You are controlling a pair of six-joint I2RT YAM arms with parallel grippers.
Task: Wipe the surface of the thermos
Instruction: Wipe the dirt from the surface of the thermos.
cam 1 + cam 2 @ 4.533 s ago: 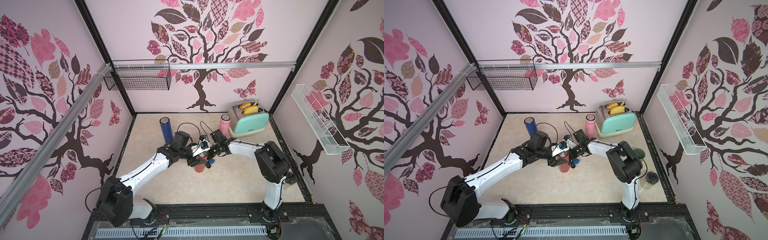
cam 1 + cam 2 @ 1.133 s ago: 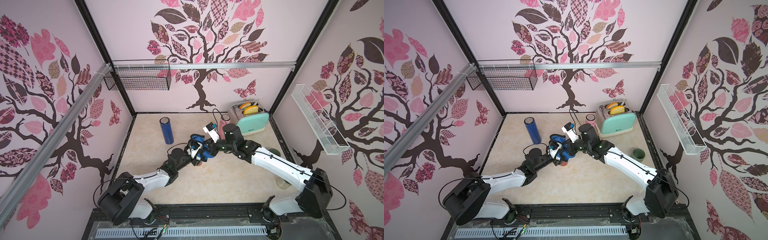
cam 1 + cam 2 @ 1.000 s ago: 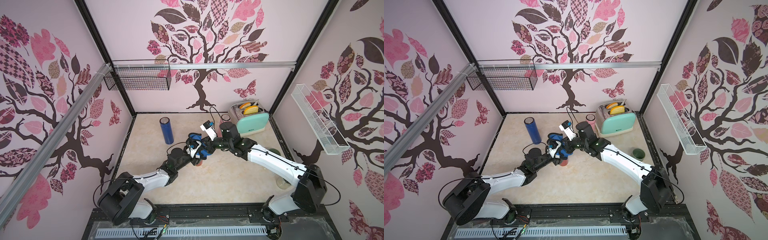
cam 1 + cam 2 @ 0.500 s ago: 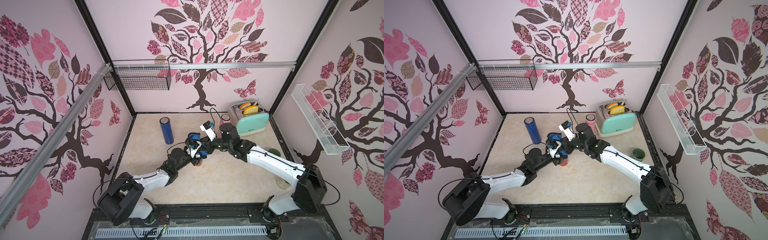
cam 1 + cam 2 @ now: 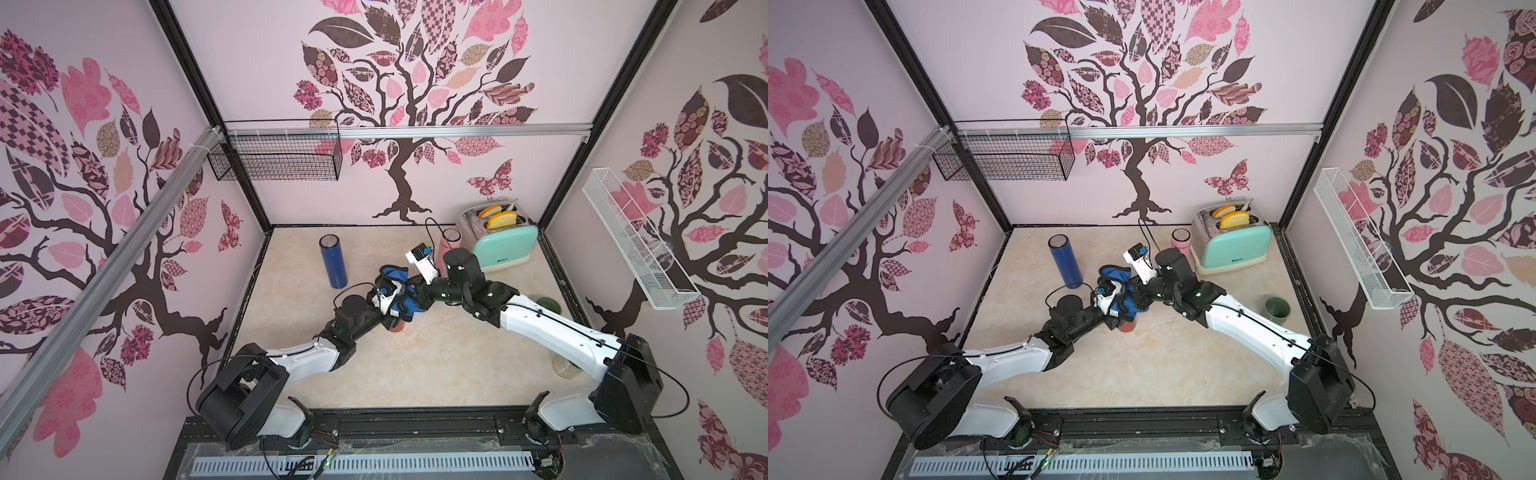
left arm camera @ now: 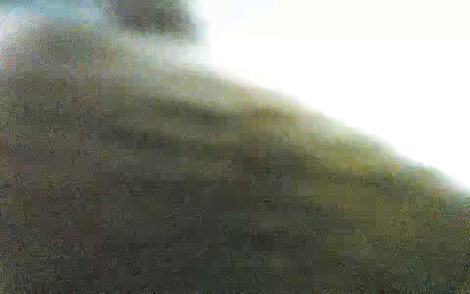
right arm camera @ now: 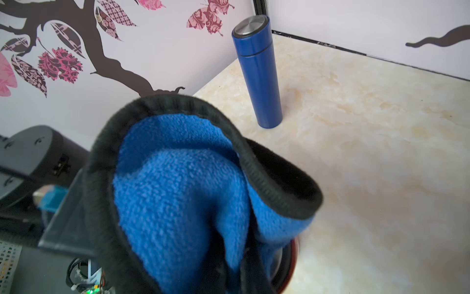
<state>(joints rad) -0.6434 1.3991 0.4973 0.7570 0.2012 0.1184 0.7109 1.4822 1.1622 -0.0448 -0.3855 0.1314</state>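
The wiping step is under way. The right gripper (image 5: 417, 293) is clamped shut on the cloth (image 7: 178, 191), a blue fleece with a black hem that bunches in front of it and fills most of the right wrist view. Directly under the cloth, below the right gripper, stands the thermos (image 5: 397, 327). It is upright on the counter (image 5: 436, 365), and only its red base shows in both top views. In the right wrist view a curve of its red wall (image 7: 292, 257) peeks out beneath the hem.

The left gripper (image 5: 392, 312) meets the thermos from the side opposite the right gripper. The cloth drapes over its tip, so I cannot tell whether its jaws clamp the body or only stand around it. The left wrist view is a dark blur with glare and adds nothing.

A blue flask (image 7: 256, 71) stands well beyond the right gripper, apart from the work.

Most of the thermos is covered, so how much has been wiped cannot be judged. The next move probably calls for the right gripper to drag the cloth down or around the wall, pressing lightly. The left gripper would have to steady the thermos, since a tall body on a small base could tip under a sideways rub.
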